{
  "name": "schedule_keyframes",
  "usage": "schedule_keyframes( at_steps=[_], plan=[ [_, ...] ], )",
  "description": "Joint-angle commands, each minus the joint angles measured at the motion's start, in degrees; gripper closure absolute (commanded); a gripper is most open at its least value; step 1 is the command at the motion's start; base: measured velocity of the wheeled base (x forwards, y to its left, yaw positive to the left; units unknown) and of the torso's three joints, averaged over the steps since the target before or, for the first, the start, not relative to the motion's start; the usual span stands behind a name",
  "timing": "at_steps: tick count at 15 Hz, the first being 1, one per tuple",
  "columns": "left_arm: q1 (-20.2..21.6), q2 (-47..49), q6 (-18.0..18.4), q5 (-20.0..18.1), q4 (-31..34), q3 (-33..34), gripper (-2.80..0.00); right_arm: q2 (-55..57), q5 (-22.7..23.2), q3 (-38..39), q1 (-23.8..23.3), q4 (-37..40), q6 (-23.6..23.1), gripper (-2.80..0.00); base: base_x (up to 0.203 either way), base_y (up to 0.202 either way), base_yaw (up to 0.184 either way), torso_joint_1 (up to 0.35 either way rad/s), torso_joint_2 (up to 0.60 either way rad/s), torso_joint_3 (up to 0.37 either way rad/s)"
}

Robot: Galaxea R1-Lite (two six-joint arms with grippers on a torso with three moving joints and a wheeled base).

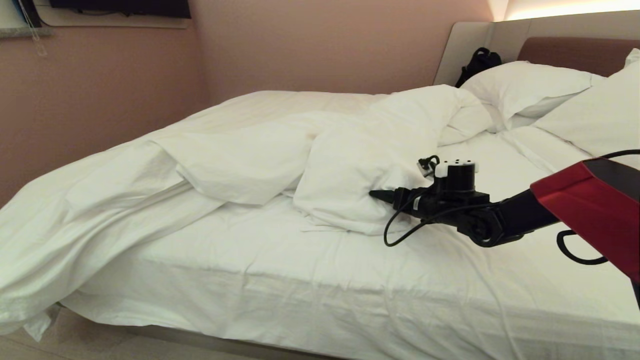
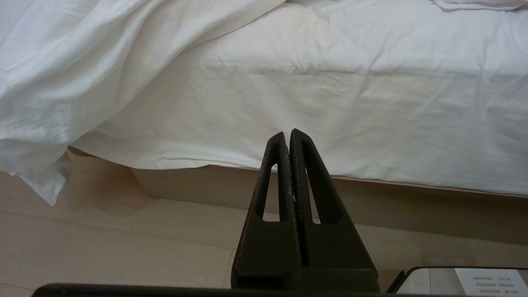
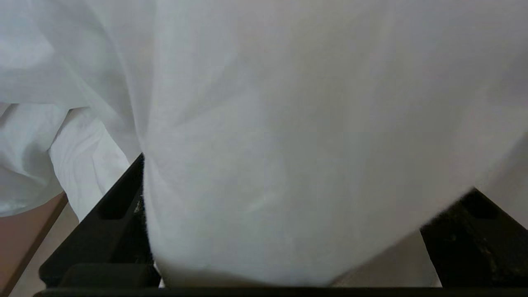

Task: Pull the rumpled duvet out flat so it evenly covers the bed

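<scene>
Right gripper (image 1: 378,195): jaws spread wide, with a thick fold of the duvet (image 1: 350,165) pushed in between them. In the right wrist view the white cloth fills the gap from one finger (image 3: 123,194) to the other; nothing is pinched yet. In the head view the tip is buried in the near lobe of the bunched heap.

Left gripper (image 2: 288,140): jaws pressed together, holding nothing. It points at the side of the mattress low by the floor, well apart from the work. Idle.

Duvet position: heaped in a ridge along the middle of the bed (image 1: 280,280), running from near the pillows (image 1: 525,85) down toward the foot. One end spills over the foot corner and hangs to the floor (image 2: 103,235). The near half of the mattress sheet is bare.

Step in hand, as judged: take hold of the heap's near fold, then draw it toward the near edge.

Notes for doing it well:
- Close only once the fold sits deep between the fingers. A shallow bite on the puffy cloth would likely slip out under pull.
- Check the bite takes the duvet alone, not the sheet under it. I cannot tell from the wrist view whether the sheet is caught.
- Pull low and slowly toward the near edge, so the layers unroll rather than drag as one lump.
- The cable (image 1: 395,235) looped under the wrist lies near the cloth; keep it from snagging.
</scene>
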Motion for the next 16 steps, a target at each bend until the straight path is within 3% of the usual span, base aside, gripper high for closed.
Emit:
schedule_keyframes(
  at_steps=[1, 4, 5, 16],
  plan=[
    [0.02, -0.02, 0.01, -0.02, 0.05, 0.01, 0.00, -0.47, 0.30, 0.41, 0.18, -0.17, 0.27, -2.80, 0.000, 0.000, 0.000, 0.000, 0.00, 0.000],
    [0.02, -0.02, 0.01, -0.02, 0.05, 0.01, 0.00, -1.50, 0.42, 1.25, 0.55, -0.17, 0.51, -2.80, 0.000, 0.000, 0.000, 0.000, 0.00, 0.000],
    [0.02, -0.02, 0.01, -0.02, 0.05, 0.01, 0.00, -1.81, 0.42, 1.68, 0.70, -0.17, 0.51, 0.00, 0.000, 0.000, 0.000, 0.000, 0.00, 0.000],
    [0.02, -0.02, 0.01, -0.02, 0.05, 0.01, 0.00, -3.99, 0.09, 2.96, 1.18, -0.19, 0.59, 0.00, 0.000, 0.000, 0.000, 0.000, 0.00, 0.000]
  ],
)
